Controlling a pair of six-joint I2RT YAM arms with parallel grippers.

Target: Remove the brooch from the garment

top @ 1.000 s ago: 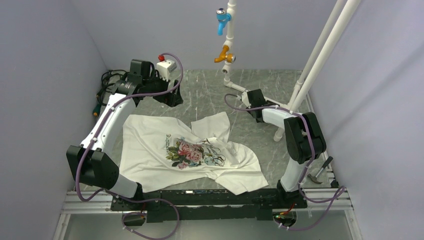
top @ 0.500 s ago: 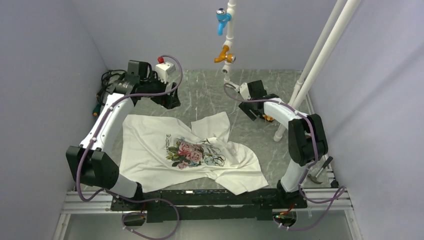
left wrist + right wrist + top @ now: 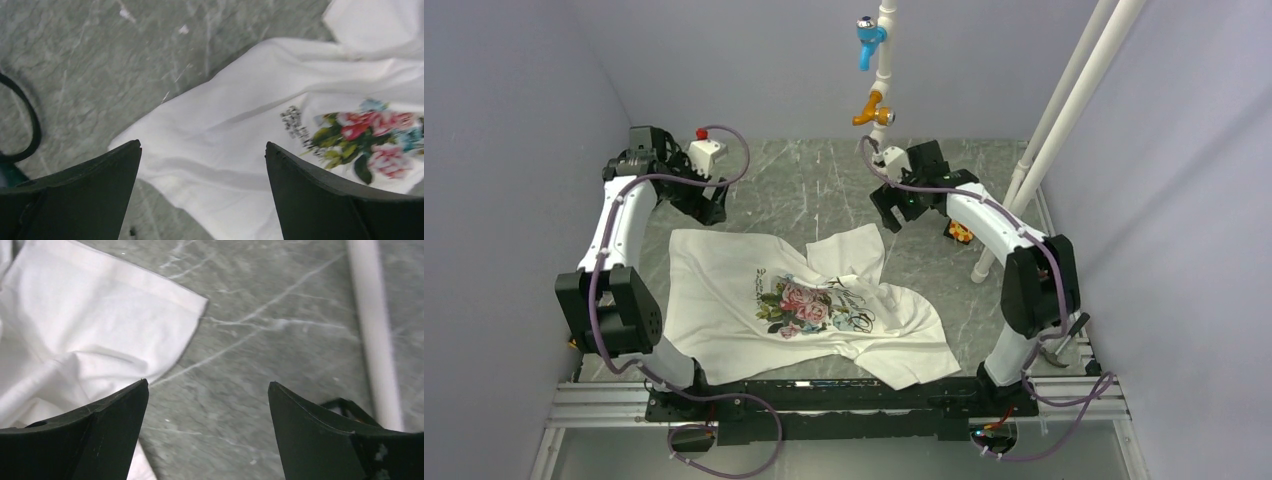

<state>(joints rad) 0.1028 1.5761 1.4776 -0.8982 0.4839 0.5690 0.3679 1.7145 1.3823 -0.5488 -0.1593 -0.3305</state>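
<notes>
The garment (image 3: 804, 300), a white T-shirt with a rose print, lies crumpled in the middle of the table. The brooch (image 3: 960, 233), a small orange piece with dark backing, lies on the bare table to its right, off the shirt, beside the slanted white pipe. My left gripper (image 3: 709, 205) is open and empty above the shirt's far left corner; its wrist view shows the gripper (image 3: 202, 144) over white cloth (image 3: 225, 140) and the print (image 3: 370, 135). My right gripper (image 3: 892, 215) is open and empty, left of the brooch; its wrist view shows it (image 3: 208, 382) over grey table beside a sleeve (image 3: 90, 325).
White pipes (image 3: 1064, 110) rise at the back right, and one shows in the right wrist view (image 3: 372, 330). A vertical pipe carries a blue tap (image 3: 867, 40) and an orange tap (image 3: 874, 110). A hammer (image 3: 1062, 340) lies at the right edge. Cables (image 3: 629, 160) lie at the far left.
The left arm has swung left, towards the far left corner. The right gripper has moved left, away from the pipe, and the brooch now lies uncovered on the table.
</notes>
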